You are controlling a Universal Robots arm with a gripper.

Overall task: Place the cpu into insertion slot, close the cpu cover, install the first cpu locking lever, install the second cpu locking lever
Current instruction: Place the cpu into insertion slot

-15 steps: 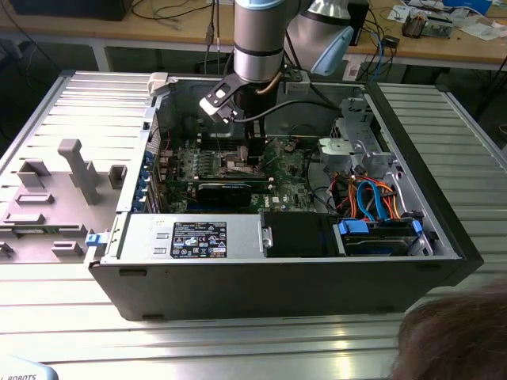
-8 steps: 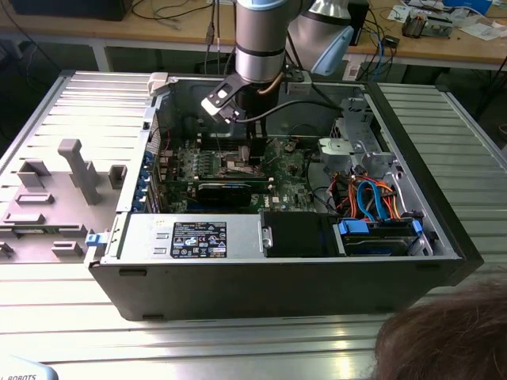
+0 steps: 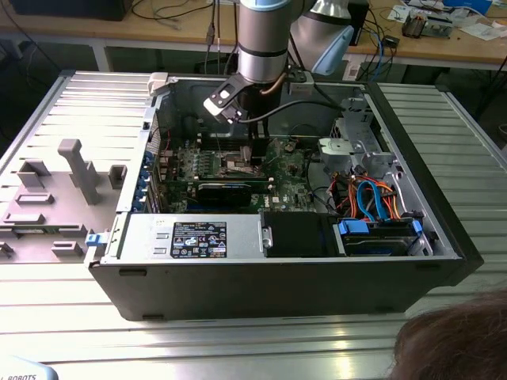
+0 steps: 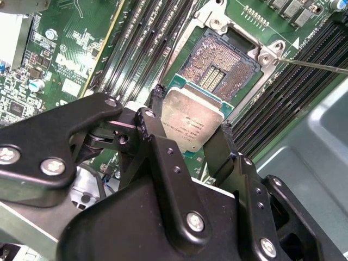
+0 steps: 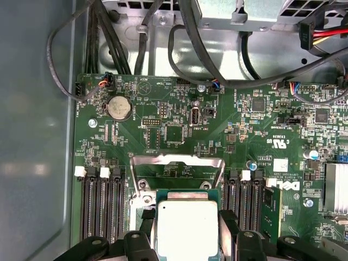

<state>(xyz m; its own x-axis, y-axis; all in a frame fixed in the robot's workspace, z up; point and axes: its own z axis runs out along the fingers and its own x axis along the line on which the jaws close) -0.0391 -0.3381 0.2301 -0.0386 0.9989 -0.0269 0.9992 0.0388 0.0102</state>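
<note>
Close above the open insertion slot (image 4: 220,65) on the green motherboard (image 4: 60,60), the tool (image 4: 191,113) pinches the cpu (image 4: 198,128) by two opposite edges, a sensible hold since the chip is likely light, stiff and easily damaged on its contact face.

You see an open case (image 3: 261,293) on a slatted table (image 3: 238,348). Inside it you find a power supply (image 3: 190,236) and blue and orange cables (image 3: 371,199). A grey tray (image 3: 47,206) lies at the exterior view's left. 1 coin battery (image 5: 117,107) sits on the board (image 5: 179,136).
</note>
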